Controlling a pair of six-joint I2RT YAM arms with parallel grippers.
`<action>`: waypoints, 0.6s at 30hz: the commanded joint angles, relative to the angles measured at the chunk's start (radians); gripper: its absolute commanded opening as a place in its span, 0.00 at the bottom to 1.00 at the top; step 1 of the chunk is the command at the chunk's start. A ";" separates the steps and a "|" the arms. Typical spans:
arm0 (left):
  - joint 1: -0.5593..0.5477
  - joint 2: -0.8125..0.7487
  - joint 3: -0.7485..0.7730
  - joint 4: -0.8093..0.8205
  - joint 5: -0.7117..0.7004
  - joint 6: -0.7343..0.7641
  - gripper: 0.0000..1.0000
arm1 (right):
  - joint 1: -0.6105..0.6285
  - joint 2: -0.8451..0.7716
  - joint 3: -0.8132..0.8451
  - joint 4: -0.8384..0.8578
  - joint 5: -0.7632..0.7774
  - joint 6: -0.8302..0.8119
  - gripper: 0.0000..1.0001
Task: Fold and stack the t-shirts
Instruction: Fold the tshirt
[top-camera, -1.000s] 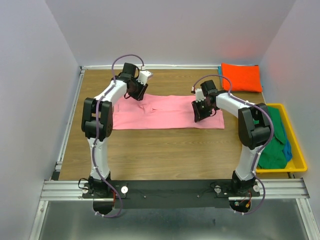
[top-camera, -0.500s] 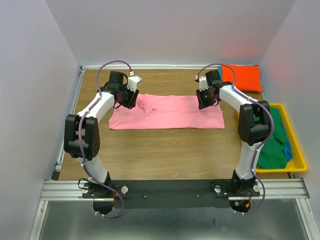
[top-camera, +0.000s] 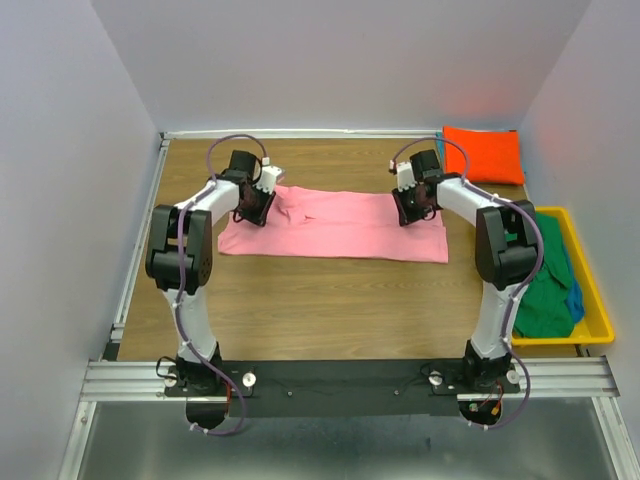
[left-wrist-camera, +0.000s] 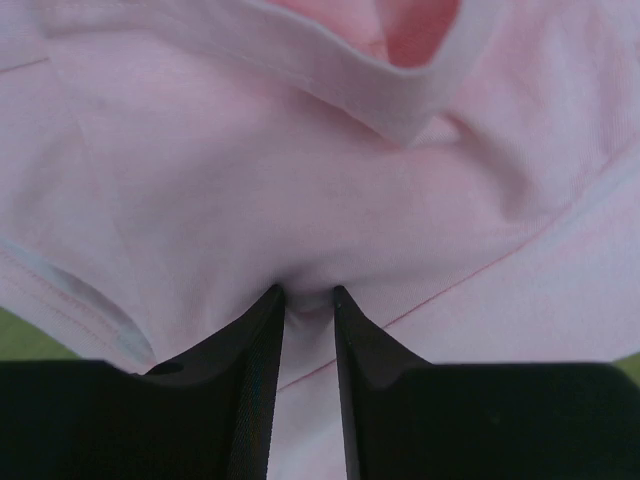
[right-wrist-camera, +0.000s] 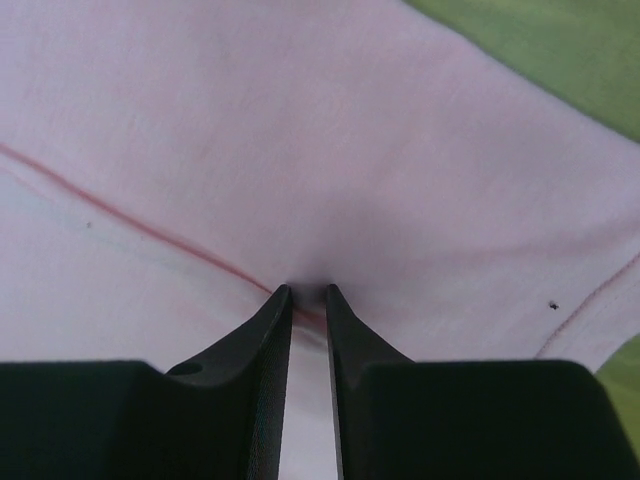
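A pink t-shirt (top-camera: 335, 225) lies spread as a wide strip across the middle of the table. My left gripper (top-camera: 252, 210) is shut on its left part; the left wrist view shows pink cloth (left-wrist-camera: 300, 180) pinched between the jaws (left-wrist-camera: 309, 293). My right gripper (top-camera: 410, 208) is shut on its right part; the right wrist view shows the cloth (right-wrist-camera: 300, 150) pinched at the tips (right-wrist-camera: 306, 290). A folded bright orange t-shirt (top-camera: 484, 154) lies at the far right corner. Green (top-camera: 545, 290) and blue (top-camera: 576, 300) shirts lie in the bin.
A yellow plastic bin (top-camera: 592, 290) stands at the table's right edge, close to the right arm's base. The wooden table (top-camera: 320, 300) is walled at the back and both sides.
The left gripper has come slightly nearer and the right has moved slightly farther away, both shut on the cloth. The shirt's far edge has shifted and rumpled a little.
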 joint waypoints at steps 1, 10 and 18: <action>0.024 0.158 0.143 -0.046 -0.086 0.028 0.31 | 0.014 -0.049 -0.163 -0.075 -0.076 0.008 0.27; 0.033 0.618 1.100 -0.348 0.011 0.025 0.31 | 0.184 -0.372 -0.354 -0.115 -0.546 -0.009 0.35; 0.021 0.246 0.671 -0.083 0.104 -0.010 0.45 | 0.183 -0.353 -0.245 -0.128 -0.347 -0.035 0.35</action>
